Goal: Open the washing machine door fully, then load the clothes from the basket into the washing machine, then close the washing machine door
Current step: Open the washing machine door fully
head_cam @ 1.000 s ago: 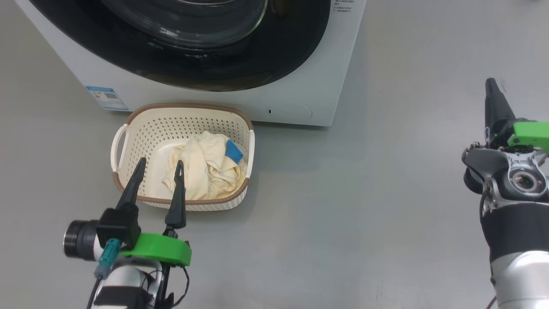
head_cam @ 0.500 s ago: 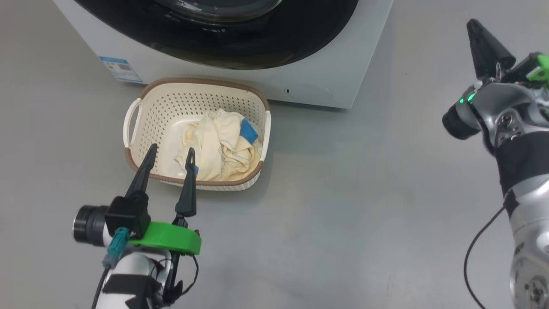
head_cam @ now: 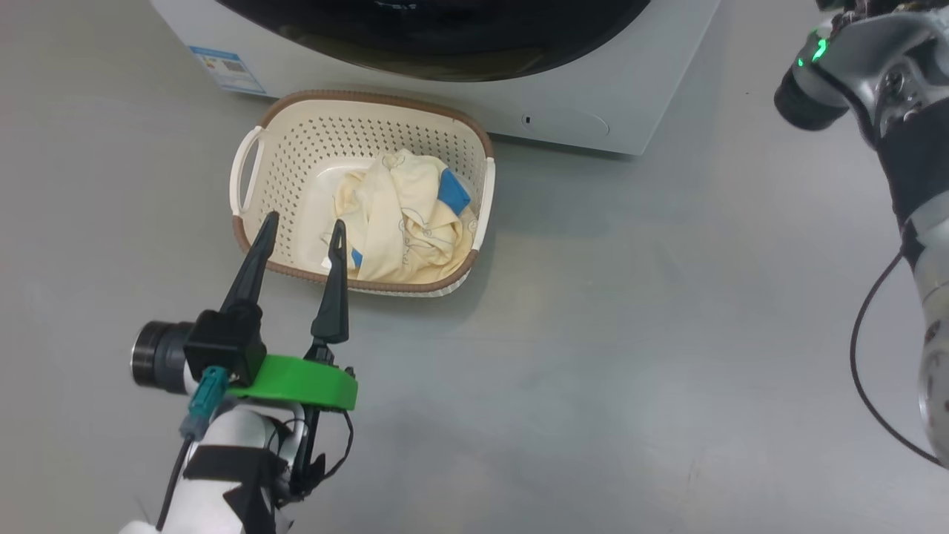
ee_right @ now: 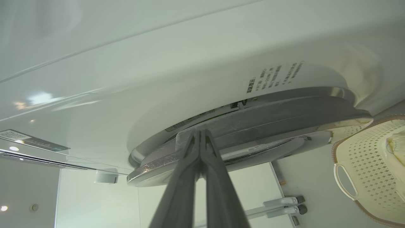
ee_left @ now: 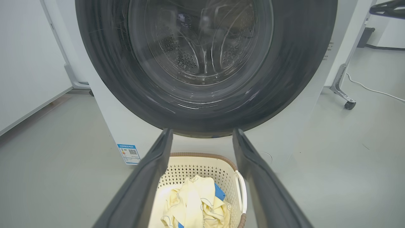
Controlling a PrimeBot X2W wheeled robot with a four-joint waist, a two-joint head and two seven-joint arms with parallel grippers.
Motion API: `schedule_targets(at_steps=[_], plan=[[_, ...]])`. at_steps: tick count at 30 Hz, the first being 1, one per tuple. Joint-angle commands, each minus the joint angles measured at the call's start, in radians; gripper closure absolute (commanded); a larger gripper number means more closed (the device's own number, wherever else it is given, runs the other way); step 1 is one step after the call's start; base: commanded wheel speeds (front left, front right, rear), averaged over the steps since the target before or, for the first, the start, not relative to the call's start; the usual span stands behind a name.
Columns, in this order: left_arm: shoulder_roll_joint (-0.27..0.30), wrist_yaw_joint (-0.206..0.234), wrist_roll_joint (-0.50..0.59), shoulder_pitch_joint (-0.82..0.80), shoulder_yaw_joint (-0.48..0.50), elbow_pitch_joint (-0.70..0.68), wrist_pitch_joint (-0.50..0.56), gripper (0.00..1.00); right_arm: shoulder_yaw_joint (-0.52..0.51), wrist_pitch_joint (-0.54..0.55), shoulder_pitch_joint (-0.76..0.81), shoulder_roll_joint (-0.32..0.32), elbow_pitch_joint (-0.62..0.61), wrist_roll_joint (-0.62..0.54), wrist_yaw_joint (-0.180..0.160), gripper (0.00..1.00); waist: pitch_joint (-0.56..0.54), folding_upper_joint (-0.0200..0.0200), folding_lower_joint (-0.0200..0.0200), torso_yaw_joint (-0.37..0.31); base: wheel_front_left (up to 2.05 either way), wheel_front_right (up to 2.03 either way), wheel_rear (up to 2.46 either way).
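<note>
Three views, one step in hand: opening the washing machine door
Head view: door shut flat on the washing machine; basket on the floor just before it, clothes heaped inside; left hand spread wide and empty, tips over the basket's near rim beside the clothes; right arm raised toward the machine's right side. Left wrist view: door closed, steel drum seen through it, basket and clothes below between the fingers. Right wrist view: right hand clenched on nothing, tips at the door's outer rim, contact not certain. Judgement: loading waits; next move calls for catching that rim and swinging the door fully out, clear of the basket
</note>
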Motion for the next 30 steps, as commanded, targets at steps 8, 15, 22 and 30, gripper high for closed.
schedule_targets(at_steps=[8,15,22,30], plan=[[0.006,-0.006,0.004,-0.051,0.017,-0.044,-0.007,0.0,0.081,-0.012,-0.198,0.026,0.059,-0.067,0.001,1.0,0.044,0.0,-0.0001,0.032,0.0,0.0,0.0],[0.003,-0.004,-0.002,-0.064,0.007,-0.057,-0.007,0.0,0.12,-0.021,-0.294,0.032,0.139,-0.106,0.001,1.0,0.073,0.0,-0.0001,0.058,0.0,0.0,0.0],[0.002,0.005,-0.015,-0.072,-0.008,-0.062,-0.007,0.0,0.146,-0.021,-0.335,0.039,0.172,-0.131,0.001,1.0,0.089,0.0,-0.0001,0.079,0.0,0.0,0.0],[0.002,0.023,-0.028,-0.078,-0.03,-0.066,-0.007,0.0,0.17,0.004,-0.352,0.048,0.181,-0.15,0.001,1.0,0.102,0.0,-0.0001,0.091,0.0,0.0,0.0]])
